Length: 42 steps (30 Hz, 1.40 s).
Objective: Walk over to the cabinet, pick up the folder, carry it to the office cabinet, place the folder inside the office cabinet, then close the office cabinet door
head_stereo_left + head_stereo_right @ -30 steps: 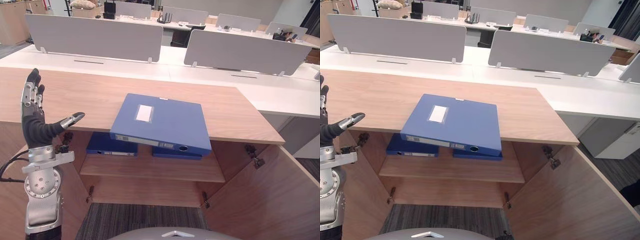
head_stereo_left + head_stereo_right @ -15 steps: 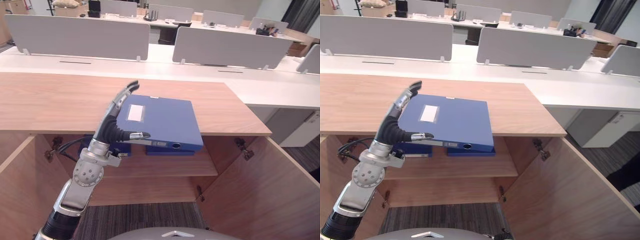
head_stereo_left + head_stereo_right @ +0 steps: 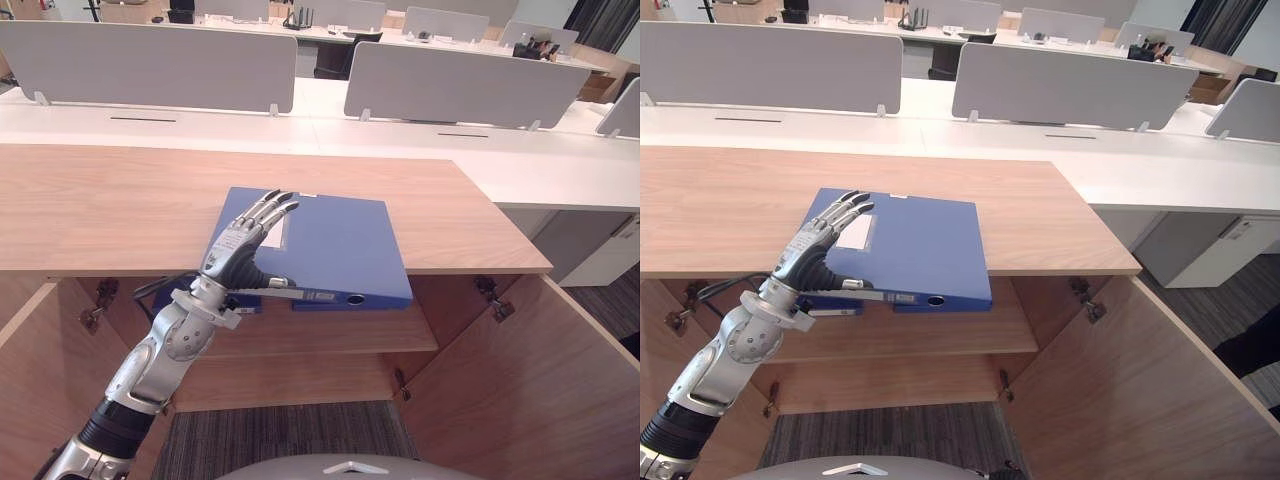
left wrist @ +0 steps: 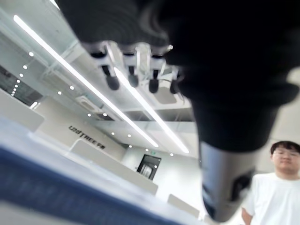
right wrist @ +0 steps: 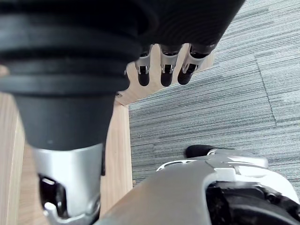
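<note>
A blue folder point(image 3: 335, 245) with a white label lies flat on the wooden cabinet top point(image 3: 100, 205), its spine jutting over the front edge. My left hand point(image 3: 240, 245) is held by the folder's near left corner. Its fingers point(image 3: 835, 218) point up and forward and its thumb point(image 3: 268, 283) runs along the front of the spine. In the left wrist view the fingers point(image 4: 131, 70) show against the ceiling. My right hand point(image 5: 161, 70) hangs with relaxed fingers above the grey carpet, holding nothing.
Both doors of the cabinet stand open, the right door point(image 3: 540, 380) and the left door point(image 3: 40, 370). More blue folders point(image 3: 835, 308) lie on the inner shelf point(image 3: 320, 335). White desks with grey dividers point(image 3: 150, 60) stand behind. A person in a white shirt point(image 4: 276, 187) is nearby.
My left hand came down from its raised spot at the left and now tilts upward by the folder's corner. The camera has shifted; the folder stays put.
</note>
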Available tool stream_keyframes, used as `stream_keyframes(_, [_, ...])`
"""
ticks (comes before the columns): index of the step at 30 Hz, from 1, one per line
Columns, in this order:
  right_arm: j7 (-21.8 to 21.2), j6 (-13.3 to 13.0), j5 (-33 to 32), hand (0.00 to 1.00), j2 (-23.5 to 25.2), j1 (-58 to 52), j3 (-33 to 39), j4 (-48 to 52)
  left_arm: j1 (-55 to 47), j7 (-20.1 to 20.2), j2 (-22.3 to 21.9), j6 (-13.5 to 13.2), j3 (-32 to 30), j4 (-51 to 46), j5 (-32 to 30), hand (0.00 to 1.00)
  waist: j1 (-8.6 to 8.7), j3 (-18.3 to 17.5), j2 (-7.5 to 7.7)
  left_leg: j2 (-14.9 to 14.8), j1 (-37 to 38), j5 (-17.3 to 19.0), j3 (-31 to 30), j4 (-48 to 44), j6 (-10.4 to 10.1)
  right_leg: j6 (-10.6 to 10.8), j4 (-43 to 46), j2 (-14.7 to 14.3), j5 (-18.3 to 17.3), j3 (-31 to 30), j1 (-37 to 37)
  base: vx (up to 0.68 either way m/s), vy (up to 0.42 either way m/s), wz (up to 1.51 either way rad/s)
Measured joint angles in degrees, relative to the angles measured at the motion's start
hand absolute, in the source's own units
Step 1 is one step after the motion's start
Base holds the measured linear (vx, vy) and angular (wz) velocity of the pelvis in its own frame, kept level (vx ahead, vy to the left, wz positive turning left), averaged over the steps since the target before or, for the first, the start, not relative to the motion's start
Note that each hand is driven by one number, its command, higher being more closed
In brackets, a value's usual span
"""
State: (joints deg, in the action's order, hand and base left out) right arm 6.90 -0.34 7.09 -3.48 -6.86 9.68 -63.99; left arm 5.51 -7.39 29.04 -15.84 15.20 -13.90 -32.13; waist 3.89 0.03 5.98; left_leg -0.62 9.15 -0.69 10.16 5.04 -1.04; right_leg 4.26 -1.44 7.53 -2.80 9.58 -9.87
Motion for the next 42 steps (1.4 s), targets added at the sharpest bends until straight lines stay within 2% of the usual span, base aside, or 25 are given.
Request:
stream_keyframes(7, [0.0,0.0,0.0,0.00,-0.1,0.4,0.0,-0.1,0.5,-0.6,0.9,0.0,0.9,0.0,-1.3,0.00,0.48,0.3,-0.11,0.0,0.0,0.2,-0.2,0.0,-0.2,-0.2,-0.4,0.0,-0.1,0.4,-0.3,0.01,-0.007,0.01])
stream_keyframes(15, [0.0,0.0,0.0,0.00,-0.1,0.4,0.0,-0.3,0.4,0.7,0.8,-0.5,3.1,-2.0,0.6,0.00,0.63,0.3,0.08,-0.1,-0.3,0.3,0.0,0.0,0.0,-0.1,0.2,0.0,-0.1,-0.4,0.2,0.00,-0.004,-0.02])
stream_keyframes(29, [0.0,-0.1,0.0,0.00,-0.1,0.4,-0.4,-1.2,-2.8,1.6,-2.3,-1.1,3.8,-10.3,2.8,0.00,0.80,0.1,0.07,-0.3,-1.2,0.1,0.6,0.0,0.3,-0.4,2.7,0.0,-0.6,-1.7,2.2,-0.01,-0.007,-0.03])
stream_keyframes(36, [0.0,-0.1,0.0,0.00,-0.1,0.5,-0.5,-1.1,-4.4,2.6,-2.5,-1.3,5.4,-9.9,2.8,0.00,0.86,-0.4,0.26,-0.2,-1.7,-0.5,0.7,0.0,0.7,-0.1,3.6,0.0,-0.7,-1.9,3.6,-0.02,-0.009,0.00])
stream_keyframes(42, [0.0,0.0,0.0,0.00,-0.3,0.5,-1.1,-1.0,-5.5,2.7,-1.8,-1.2,6.2,-5.0,0.6,0.00,0.76,-0.3,0.17,-0.1,-0.5,-0.5,0.4,0.0,0.7,-0.2,2.2,0.1,-0.7,-1.0,2.0,-0.02,-0.006,0.03])
